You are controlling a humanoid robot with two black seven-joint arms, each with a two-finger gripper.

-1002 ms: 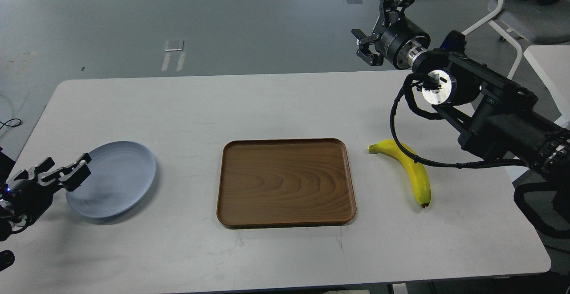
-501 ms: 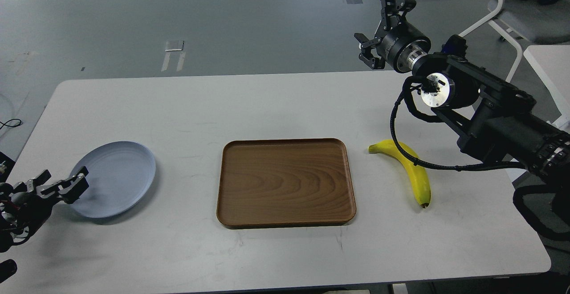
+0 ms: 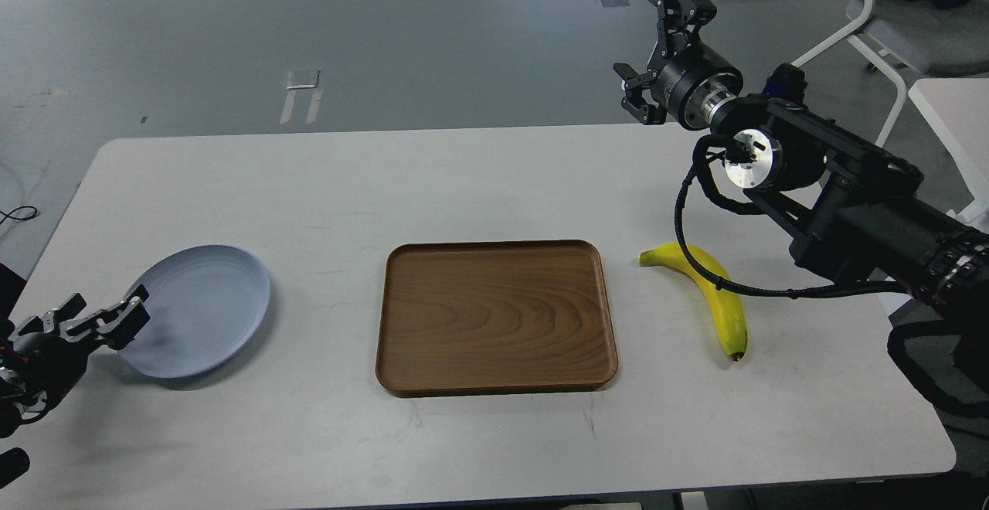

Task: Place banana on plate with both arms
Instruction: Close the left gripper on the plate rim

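Note:
The yellow banana (image 3: 711, 297) lies on the white table, right of the wooden tray, with its dark tip toward me. The pale blue-grey plate (image 3: 201, 309) sits empty at the table's left. My left gripper (image 3: 96, 321) is low at the plate's left rim, its fingers apart, and it holds nothing. My right gripper (image 3: 657, 50) is wide open and empty. It is raised over the table's far right edge, well beyond and above the banana. A black cable (image 3: 695, 263) from the right arm crosses over the banana.
A brown rectangular wooden tray (image 3: 494, 317) sits empty mid-table between plate and banana. The white table (image 3: 386, 178) ends close to the right of the banana. A white chair (image 3: 888, 31) and another table stand at the far right.
My left gripper has dropped down and to the left, from over the plate's rim to its outer edge. My right gripper has shifted slightly and stays open. Banana and plate have not moved.

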